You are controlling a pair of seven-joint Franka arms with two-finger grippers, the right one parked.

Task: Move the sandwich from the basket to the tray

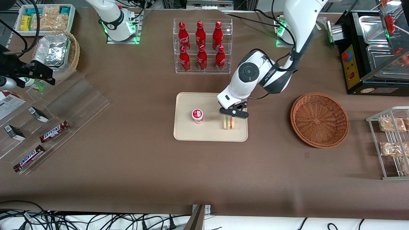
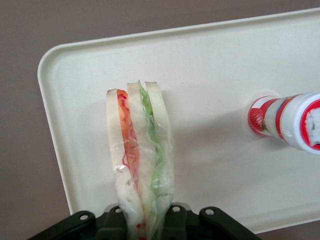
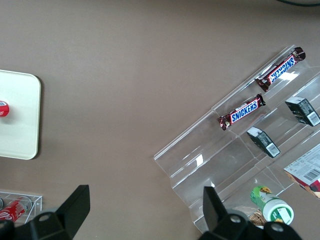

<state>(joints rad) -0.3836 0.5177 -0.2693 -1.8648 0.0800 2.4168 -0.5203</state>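
The sandwich [image 1: 228, 122] is a wrapped wedge with white bread and red and green layers. It is held on edge just above the cream tray [image 1: 185, 131], near the tray's end toward the basket. My left gripper [image 1: 230, 117] is right above it, shut on its upper edge. In the left wrist view the sandwich [image 2: 142, 150] is pinched narrow between the black jaws of the gripper [image 2: 142, 227], over the tray [image 2: 210, 75]. The reddish-brown basket [image 1: 319, 119] sits empty toward the working arm's end of the table.
A small red-and-white cup [image 1: 197, 115] stands on the tray beside the sandwich [image 2: 287, 122]. A rack of red bottles [image 1: 202, 46] stands farther from the camera. A wire rack of snack packs [image 1: 391, 140] and a black machine [image 1: 367, 51] flank the basket.
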